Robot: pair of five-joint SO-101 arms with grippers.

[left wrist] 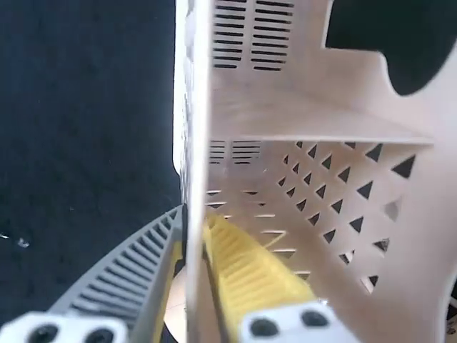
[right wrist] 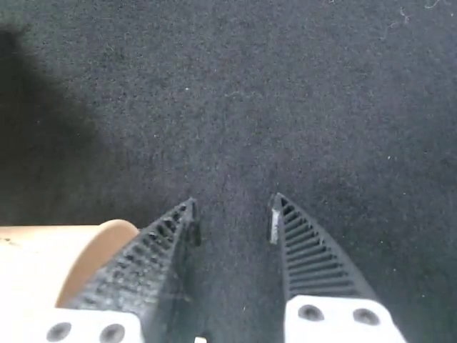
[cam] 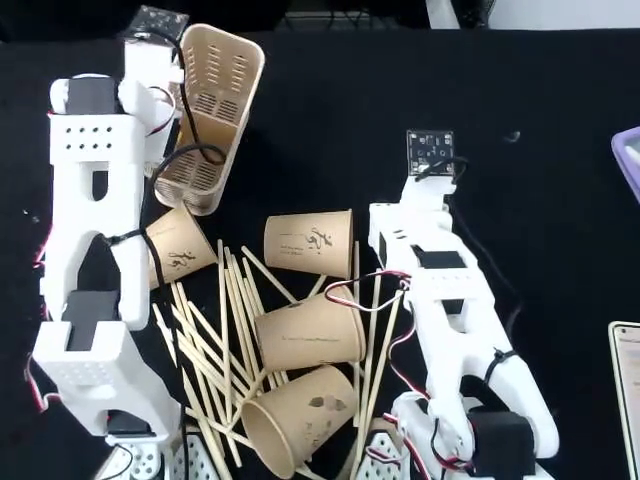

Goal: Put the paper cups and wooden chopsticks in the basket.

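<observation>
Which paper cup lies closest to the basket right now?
The paper cup partly hidden by the left arm, right beside the basket; the other three lie farther off among the chopsticks.

Pretty jammed down the middle, paper cups [cam: 308,243] and chopsticks [cam: 222,330] heaped right across. Loads of bare worktop [cam: 330,130] ahead of the right gripper [right wrist: 232,212] though. Tight around the basket [cam: 215,100], just beside the left arm [cam: 90,200].

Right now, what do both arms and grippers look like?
Left arm and right arm: white printed shells, black servos, red, white and black cables. Left gripper: one grey ribbed finger, one yellow. Right gripper: two black ribbed fingers.
</observation>
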